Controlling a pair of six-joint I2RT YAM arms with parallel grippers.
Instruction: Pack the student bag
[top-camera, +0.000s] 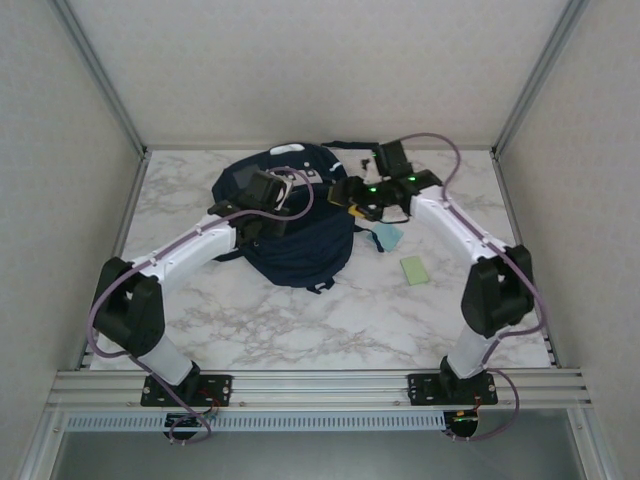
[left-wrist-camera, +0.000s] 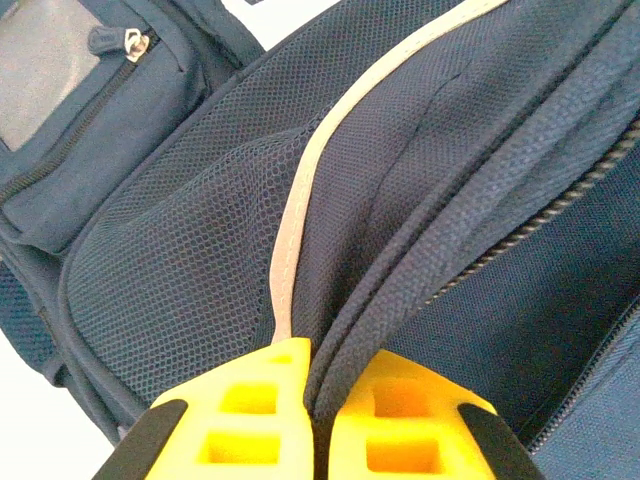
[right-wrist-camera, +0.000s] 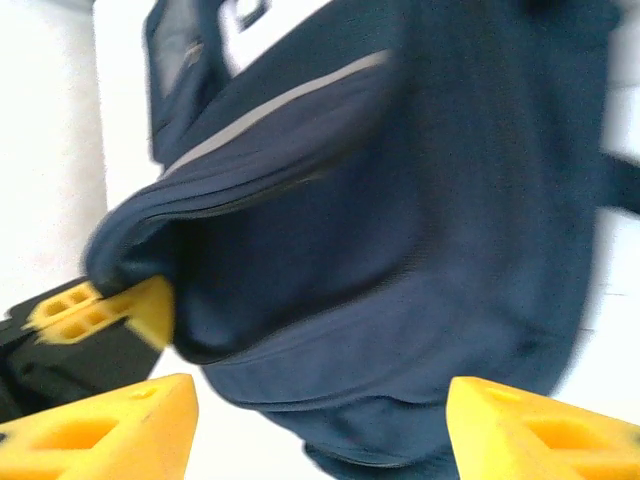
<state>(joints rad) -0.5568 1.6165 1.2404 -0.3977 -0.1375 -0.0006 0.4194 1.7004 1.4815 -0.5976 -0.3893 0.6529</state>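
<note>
Student bag (top-camera: 300, 250): lying toward the back of the marble bench (top-camera: 300, 330), between the 2 arms, its dark navy fabric bunching up in the middle.
Left claw (left-wrist-camera: 315, 370): clenching a raised fold of the bag's fabric, its 2 yellow fingers (left-wrist-camera: 265, 420) pressing together from either side.
Pale stripe (left-wrist-camera: 300, 200): running down the mesh panel and ending right at the left claw's grip.
Front pocket (left-wrist-camera: 60, 110): showing at the upper left of the left wrist view, with a grey window and a metal zip pull (left-wrist-camera: 130, 42) at its top.
Right claw (right-wrist-camera: 320, 440): released, its 2 yellow fingers standing wide apart and facing the side of the bag; the view is blurring, so finer detail cannot be told.
Pale blue flat item (top-camera: 388, 236): lying on the bench just right of the bag, beneath the right arm's wrist.
Pale green flat item (top-camera: 414, 270): lying flat near the blue one, closer to the arm bases and apart from the bag.
</note>
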